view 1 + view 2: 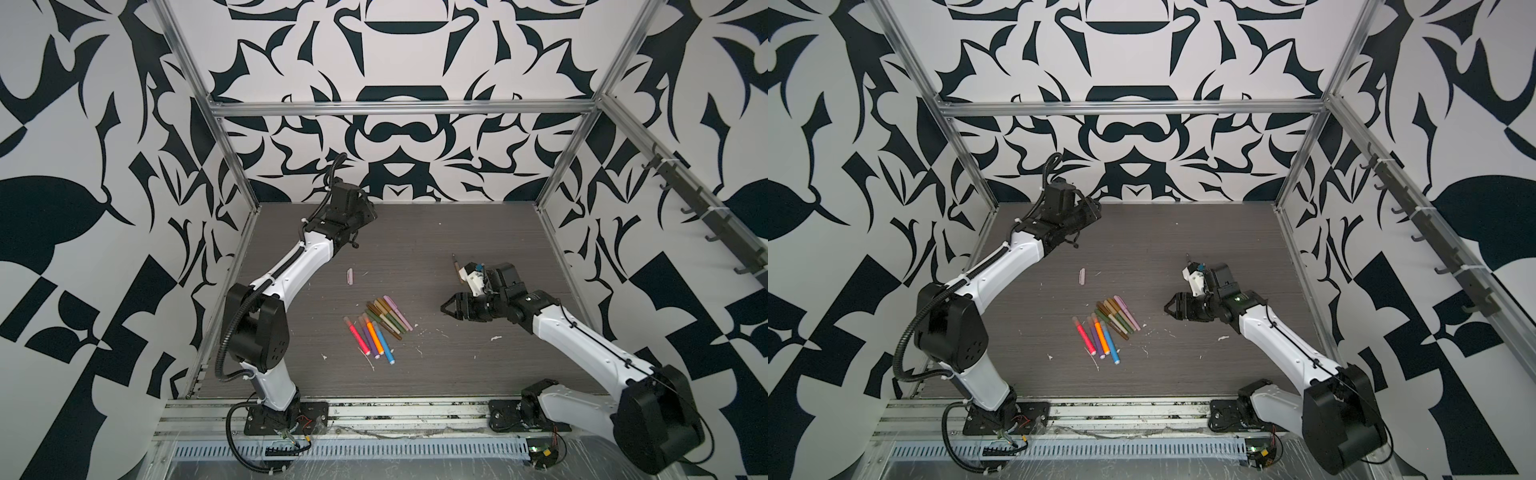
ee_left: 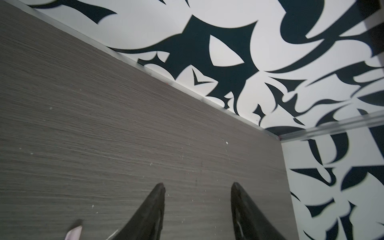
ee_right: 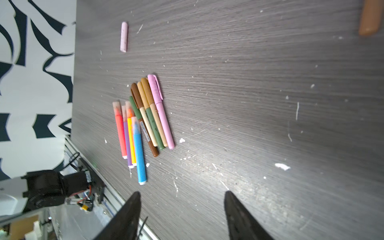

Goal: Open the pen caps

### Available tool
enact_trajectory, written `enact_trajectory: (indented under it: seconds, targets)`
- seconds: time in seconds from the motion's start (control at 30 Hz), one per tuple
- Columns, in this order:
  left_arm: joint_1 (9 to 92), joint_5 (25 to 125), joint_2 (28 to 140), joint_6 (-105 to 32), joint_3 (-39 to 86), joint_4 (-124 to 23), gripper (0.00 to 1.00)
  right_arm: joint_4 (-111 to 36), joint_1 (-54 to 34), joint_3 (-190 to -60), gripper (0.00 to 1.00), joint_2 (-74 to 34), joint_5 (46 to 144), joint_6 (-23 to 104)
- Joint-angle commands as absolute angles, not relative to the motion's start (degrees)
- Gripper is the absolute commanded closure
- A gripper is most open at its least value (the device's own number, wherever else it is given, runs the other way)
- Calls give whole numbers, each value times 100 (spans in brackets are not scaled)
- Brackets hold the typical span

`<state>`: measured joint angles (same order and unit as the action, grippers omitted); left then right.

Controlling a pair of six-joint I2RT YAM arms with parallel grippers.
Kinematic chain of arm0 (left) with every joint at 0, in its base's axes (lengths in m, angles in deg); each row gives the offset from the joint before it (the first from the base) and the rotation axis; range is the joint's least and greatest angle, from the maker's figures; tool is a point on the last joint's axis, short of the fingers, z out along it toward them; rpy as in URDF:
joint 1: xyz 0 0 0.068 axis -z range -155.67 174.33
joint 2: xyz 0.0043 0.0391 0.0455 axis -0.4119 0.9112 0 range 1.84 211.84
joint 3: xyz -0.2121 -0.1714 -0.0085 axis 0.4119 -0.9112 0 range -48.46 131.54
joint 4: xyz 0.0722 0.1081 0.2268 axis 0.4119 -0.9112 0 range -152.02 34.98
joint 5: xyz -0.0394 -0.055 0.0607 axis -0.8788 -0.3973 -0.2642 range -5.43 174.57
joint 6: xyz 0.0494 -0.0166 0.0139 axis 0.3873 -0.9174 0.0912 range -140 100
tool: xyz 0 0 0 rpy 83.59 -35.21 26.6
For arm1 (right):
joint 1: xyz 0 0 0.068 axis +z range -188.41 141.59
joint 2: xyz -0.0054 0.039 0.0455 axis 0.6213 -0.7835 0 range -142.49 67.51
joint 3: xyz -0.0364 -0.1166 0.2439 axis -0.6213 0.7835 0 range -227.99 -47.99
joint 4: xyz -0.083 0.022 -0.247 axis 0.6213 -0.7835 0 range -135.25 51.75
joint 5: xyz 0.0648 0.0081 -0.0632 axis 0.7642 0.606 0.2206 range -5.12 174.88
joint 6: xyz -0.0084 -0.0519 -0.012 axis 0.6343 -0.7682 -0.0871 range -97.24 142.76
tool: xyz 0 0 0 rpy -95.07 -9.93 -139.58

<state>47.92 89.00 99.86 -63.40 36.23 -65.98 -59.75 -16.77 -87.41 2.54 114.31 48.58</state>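
Right gripper (image 3: 181,192) is hovering above the dark wood-grain table (image 3: 270,104), its jaws standing wide apart and gripping nothing. In both top views it is sitting to the right of the pen cluster (image 1: 376,328), well apart from it, with its fingertips pointing toward the table's middle.

Left gripper (image 2: 197,184) is hanging over the far left part of the table, facing the patterned back wall (image 2: 228,52). Its jaws are standing apart with only bare tabletop between them, and nothing is being held. At the edge of the left wrist view a pale pink object (image 2: 73,231) is showing, too blurred to identify.

The pen cluster is lying near the table's middle, toward the front. 4 thick bright pens (image 3: 133,141) (pink, purple, orange, blue) are lying side by side, each wearing a translucent cap (image 3: 135,124). Just beside them, several thinner muted pens (image 3: 153,116) in olive, brown, tan and pink are lying fanned together, their caps in place.

1 lilac pen cap (image 3: 123,37) is lying alone on the table, beyond the cluster, between it and the left gripper. 1 slim brownish pen (image 1: 456,266) is showing just beside the right arm's wrist camera, partly hidden.
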Motion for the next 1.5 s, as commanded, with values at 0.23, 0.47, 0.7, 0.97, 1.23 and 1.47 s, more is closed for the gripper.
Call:
enact_trajectory:
  seconds: [0.23, 0.47, 0.7, 0.97, 1.23, 1.47]
  targets:
    - [4287, 6436, 8499, -6917, 1868, -6367, 45, -5856, -759, -9044, 21, 775, 10390, 5493]
    - [4198, 6031, 7342, -6618, 1068, -6749, 41, -5678, 694, -9365, 18, 247, 9267, 5939]
    - [4199, 6363, 6180, -6130, 616, -7583, 30, -4777, 1184, -9436, 12, -735, 9408, 6209]
    - [4194, 6452, 5379, -5635, 60, -8102, 33, -6544, 1842, -10736, 43, -1964, 7938, 5445]
    - [4197, 6526, 4566, -4586, 608, -9459, 39, -7152, 1776, -11580, 52, -2942, 7779, 4702]
    - [4194, 6393, 4342, -4182, 453, -9601, 41, -7022, 1297, -11579, 60, -3220, 8197, 4633]
